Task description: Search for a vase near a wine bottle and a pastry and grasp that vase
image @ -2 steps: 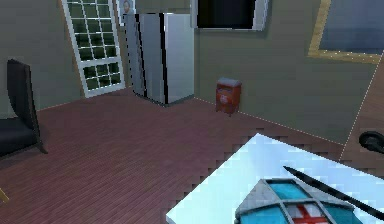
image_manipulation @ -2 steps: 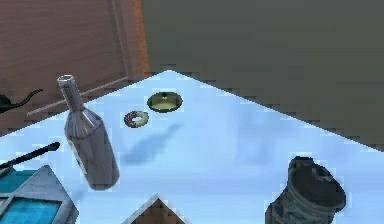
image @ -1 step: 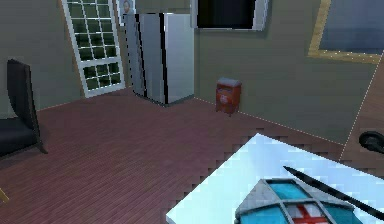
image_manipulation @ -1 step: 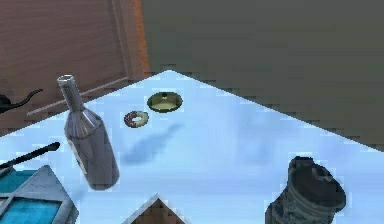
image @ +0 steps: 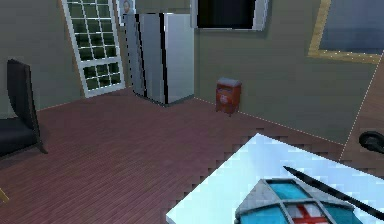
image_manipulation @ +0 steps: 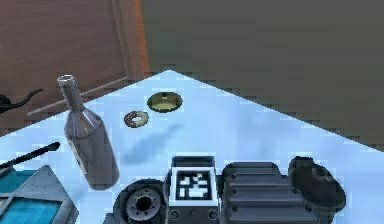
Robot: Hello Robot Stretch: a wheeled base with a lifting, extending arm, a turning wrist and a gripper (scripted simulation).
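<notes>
**Status.** By judgement the search is nearly complete. The grasp is not yet done.

**Layout.** The table [image_manipulation: 262,130] carries a group that partly fits the task sentence.
- A grey vessel [image_manipulation: 88,140] stands upright near the table edge at the arm side view's left.
- A small brown ring [image_manipulation: 136,119], probably the pastry, lies near the vessel, toward the far corner.
- A low gold dish [image_manipulation: 165,101] sits close to that corner, just beyond the ring.

**Target appearance.** The vessel has a wide body, a sloped shoulder, a long thin neck and a slightly flared lip, all in grey (the shape suits a vase or a wine bottle, and which one cannot be told). The dish is the other candidate.

**Gripper.** The dark body of the gripper [image_manipulation: 140,203] shows at the arm side view's bottom edge, near the vessel's base. Its far end cannot be made out, so whether it holds anything cannot be told.

**Steps left.** Confirm which item is the vase, align the arm with it, then grasp it.
</notes>
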